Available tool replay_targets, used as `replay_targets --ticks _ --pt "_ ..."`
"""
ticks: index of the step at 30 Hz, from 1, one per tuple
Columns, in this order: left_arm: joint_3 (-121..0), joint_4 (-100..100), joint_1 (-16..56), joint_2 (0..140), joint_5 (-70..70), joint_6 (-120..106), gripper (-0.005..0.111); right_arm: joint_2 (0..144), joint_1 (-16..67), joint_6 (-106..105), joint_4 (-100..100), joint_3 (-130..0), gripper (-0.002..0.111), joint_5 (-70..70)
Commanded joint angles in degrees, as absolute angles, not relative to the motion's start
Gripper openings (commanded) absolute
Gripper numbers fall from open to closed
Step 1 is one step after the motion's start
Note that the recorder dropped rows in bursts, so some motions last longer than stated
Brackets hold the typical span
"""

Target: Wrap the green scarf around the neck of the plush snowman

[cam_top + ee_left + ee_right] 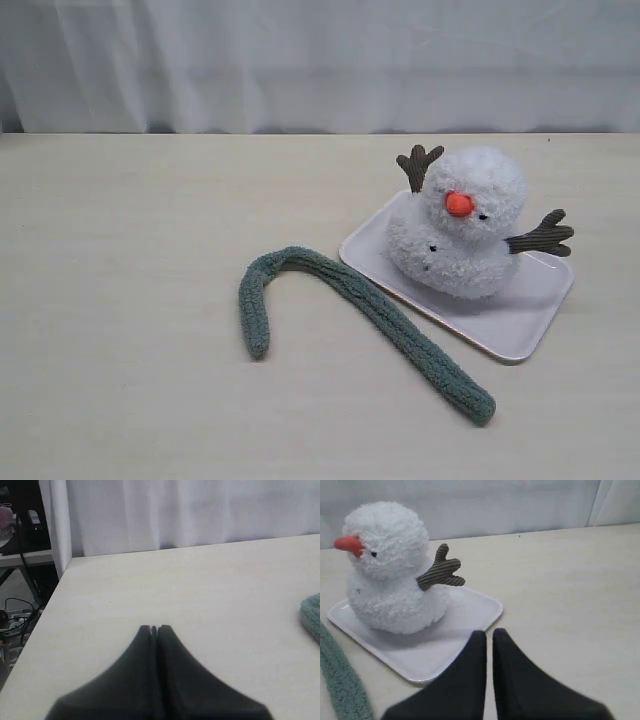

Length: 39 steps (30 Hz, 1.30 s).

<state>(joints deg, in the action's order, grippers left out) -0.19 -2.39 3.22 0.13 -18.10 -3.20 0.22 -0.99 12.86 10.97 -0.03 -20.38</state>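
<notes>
**Opening step: the scarf is not yet picked up, and both grippers are closed and empty.**

The green scarf [395, 330] lies flat on the table [130, 250] in a hook shape at the lower centre of the exterior view. Its long leg runs toward the lower right, just beside the near edge of the white tray [510, 325]. The plush snowman [460, 235] sits upright on that tray at centre right, its neck bare. Neither arm shows in the exterior view. The wrist views show the left gripper [154, 628] with jaws pressed together over bare tabletop, and the right gripper [489, 632] shut on nothing, facing the tray. The next move probably calls for opening the jaws, lowering onto one scarf end and pinching the fuzzy knit. The strip can then be lifted toward the crease between the snowman's head and body.
</notes>
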Motion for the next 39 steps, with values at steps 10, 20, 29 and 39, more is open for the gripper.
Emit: replay_targets --ticks 10,20,29,39 --pt "0.0 -2.2 3.4 0.0 -17.7 -3.3 0.0 0.0 -1.3 13.0 12.5 0.0 0.004 3.4" --pt "0.0 -2.2 3.4 0.0 -17.7 -3.3 0.0 0.0 -1.2 17.0 5.5 -0.5 0.004 45.2" --pt "0.0 -2.2 3.4 0.0 -17.7 -3.3 0.0 12.3 -1.2 22.7 13.4 -27.9 0.07 -4.4" --pt "0.0 -2.2 3.4 0.0 -17.7 -3.3 0.0 32.2 -1.2 -6.2 -11.5 -39.8 0.077 -31.5"
